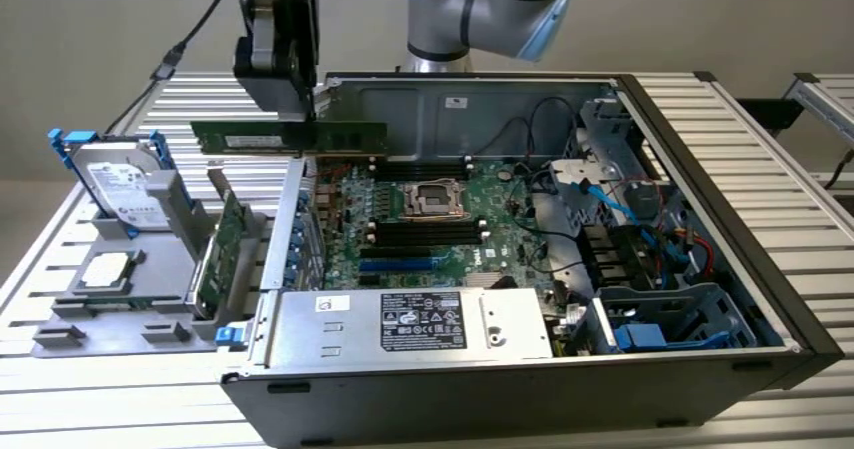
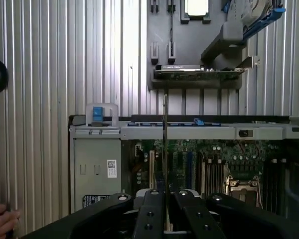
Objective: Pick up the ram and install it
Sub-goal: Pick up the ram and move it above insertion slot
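Exterior view: my tool (image 1: pixel 299 119) clamps the ram (image 1: pixel 240 137) broadside; the wrist view has it edge-on, plus a person's hand (image 2: pixel 2 217).

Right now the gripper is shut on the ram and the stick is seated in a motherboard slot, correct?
Not quite. The gripper is shut on the ram, but the stick is not seated. The exterior view shows it held in the air over the edge of the open case, well above the motherboard slots.
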Available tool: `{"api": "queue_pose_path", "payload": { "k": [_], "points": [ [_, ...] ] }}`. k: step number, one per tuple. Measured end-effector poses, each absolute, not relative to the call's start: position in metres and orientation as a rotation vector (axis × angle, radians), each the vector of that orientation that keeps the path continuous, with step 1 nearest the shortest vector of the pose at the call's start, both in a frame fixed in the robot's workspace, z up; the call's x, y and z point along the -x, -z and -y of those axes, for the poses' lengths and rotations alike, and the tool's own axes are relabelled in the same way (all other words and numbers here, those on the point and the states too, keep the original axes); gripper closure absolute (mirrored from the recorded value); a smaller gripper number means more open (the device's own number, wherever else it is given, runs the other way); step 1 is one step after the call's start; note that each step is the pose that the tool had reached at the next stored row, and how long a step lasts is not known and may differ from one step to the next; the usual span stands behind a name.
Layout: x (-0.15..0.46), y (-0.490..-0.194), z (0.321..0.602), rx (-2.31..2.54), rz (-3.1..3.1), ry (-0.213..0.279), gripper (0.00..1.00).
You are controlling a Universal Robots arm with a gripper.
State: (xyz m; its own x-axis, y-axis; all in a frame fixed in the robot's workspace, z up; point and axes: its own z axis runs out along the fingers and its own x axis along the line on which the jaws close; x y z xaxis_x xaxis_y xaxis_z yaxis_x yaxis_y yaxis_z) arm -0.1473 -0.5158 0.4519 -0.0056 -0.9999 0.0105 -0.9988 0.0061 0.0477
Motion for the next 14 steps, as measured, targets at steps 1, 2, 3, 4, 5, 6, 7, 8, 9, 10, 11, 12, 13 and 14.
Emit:
{"api": "queue_pose_path", "payload": {
  "k": [1,2,3,4,5,6,7,8,9,10,11,12,13,14],
  "points": [
    [0.143,-0.451,0.515,-2.186,2.199,0.041,0.86],
    [0.138,-0.449,0.513,-2.186,2.199,0.041,0.86],
    [0.134,-0.447,0.512,-2.186,2.199,0.041,0.86],
    [0.129,-0.446,0.510,-2.186,2.199,0.041,0.86],
    [0.125,-0.444,0.508,-2.186,2.199,0.041,0.86],
    [0.120,-0.442,0.506,-2.186,2.199,0.041,0.86],
    [0.116,-0.440,0.503,-2.186,2.199,0.041,0.86],
    [0.111,-0.438,0.501,-2.186,2.199,0.041,0.86],
    [0.107,-0.436,0.498,-2.186,2.199,0.041,0.86],
    [0.103,-0.435,0.495,-2.186,2.199,0.041,0.86],
    [0.099,-0.433,0.492,-2.186,2.199,0.041,0.86],
    [0.095,-0.431,0.489,-2.186,2.199,0.041,0.86],
    [0.091,-0.429,0.487,-2.186,2.199,0.041,0.86],
    [0.087,-0.427,0.484,-2.186,2.199,0.041,0.86]
  ]
}}
